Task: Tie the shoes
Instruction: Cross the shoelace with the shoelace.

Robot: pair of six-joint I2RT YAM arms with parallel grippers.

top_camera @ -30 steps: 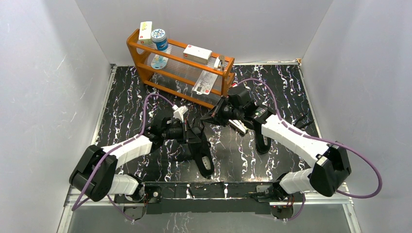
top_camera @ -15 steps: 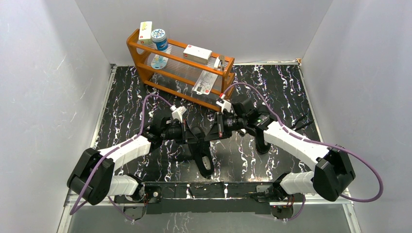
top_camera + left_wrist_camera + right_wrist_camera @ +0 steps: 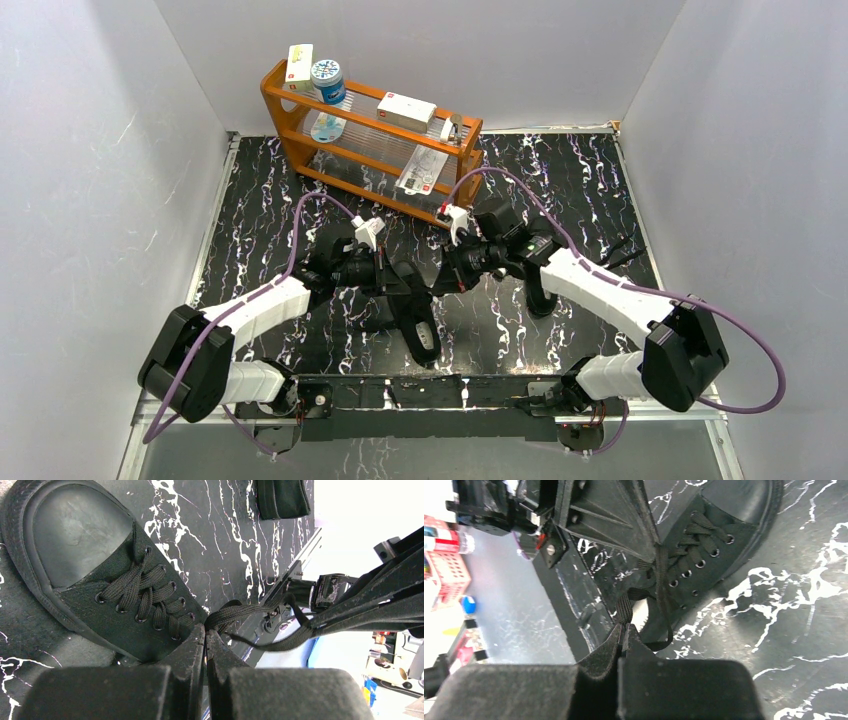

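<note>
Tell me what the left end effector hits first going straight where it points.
Probably the black canvas sneaker, its laced top lying right at the tips of the left end effector, which pinches a flat black lace; depth is unclear.

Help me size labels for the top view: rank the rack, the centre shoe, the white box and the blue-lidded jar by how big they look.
1. rack
2. centre shoe, partly hidden
3. white box and jar: too alike to rank
</note>
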